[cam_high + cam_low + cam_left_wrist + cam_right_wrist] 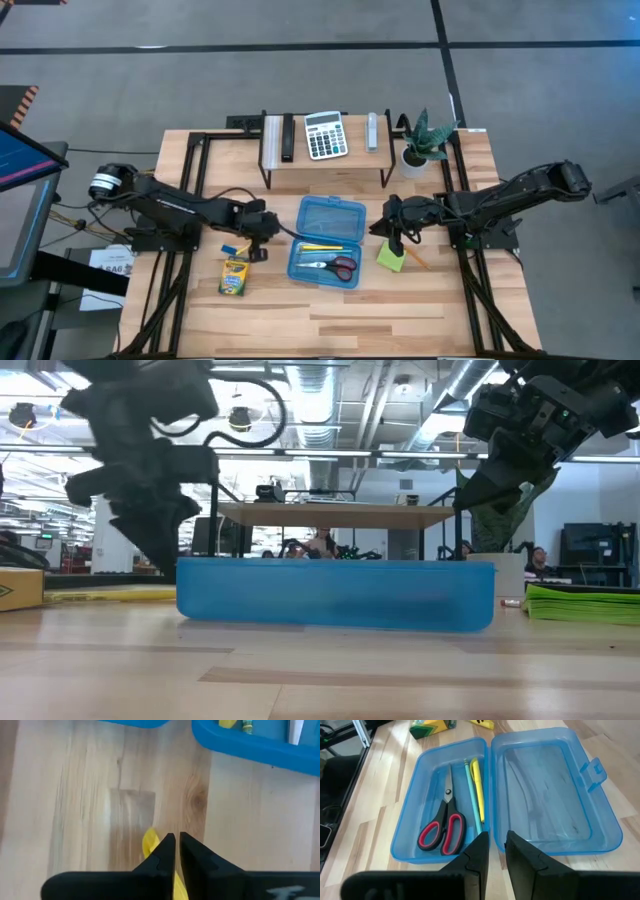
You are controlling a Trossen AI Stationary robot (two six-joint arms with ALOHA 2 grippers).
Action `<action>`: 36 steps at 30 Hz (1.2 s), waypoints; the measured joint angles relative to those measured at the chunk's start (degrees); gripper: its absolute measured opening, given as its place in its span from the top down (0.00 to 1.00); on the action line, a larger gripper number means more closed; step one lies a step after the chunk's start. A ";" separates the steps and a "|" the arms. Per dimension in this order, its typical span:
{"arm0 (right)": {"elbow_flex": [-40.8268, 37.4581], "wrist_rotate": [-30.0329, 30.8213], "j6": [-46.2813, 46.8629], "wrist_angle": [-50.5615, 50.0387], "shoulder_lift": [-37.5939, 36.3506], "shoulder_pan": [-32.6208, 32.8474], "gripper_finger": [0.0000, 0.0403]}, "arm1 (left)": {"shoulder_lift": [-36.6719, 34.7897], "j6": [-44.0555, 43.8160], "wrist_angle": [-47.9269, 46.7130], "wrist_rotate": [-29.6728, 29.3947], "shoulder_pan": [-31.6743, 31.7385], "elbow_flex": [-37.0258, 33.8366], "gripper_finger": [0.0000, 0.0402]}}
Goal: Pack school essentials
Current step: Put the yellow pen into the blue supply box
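Packed: scissors (pixel 442 827) and pencils (pixel 476 790) lay in blue case (pixel 326 240).
Left out: crayon box (pixel 234 276), sticky pad (pixel 390 258).
Left gripper (pixel 177 851): nearly closed, empty.
Right gripper (pixel 493 851): narrow gap, empty.

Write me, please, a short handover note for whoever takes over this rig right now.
Left gripper: over the table left of the blue case, fingers nearly closed above a small yellow item.
Right gripper: right of the case, above the lime-green sticky-note pad, narrowly open, holding nothing.
Done: red-handled scissors, a yellow marker and a pencil lie in the open case's tray.
Left: crayon box on the table left of the case, the sticky-note pad and an orange pencil on its right; then close the lid.
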 joint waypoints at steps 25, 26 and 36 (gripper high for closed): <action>5.21 1.24 2.54 -6.66 0.00 2.92 0.78 | -9.88 -17.21 -4.29 -3.27 -2.32 -9.55 0.56; 5.33 1.26 2.51 -6.72 0.00 3.17 0.78 | -9.86 -17.92 -5.51 -3.08 -2.32 -9.55 0.56; 5.38 1.60 2.49 -7.10 0.00 3.91 0.78 | -9.86 -20.33 -8.19 0.15 -3.11 -9.55 0.54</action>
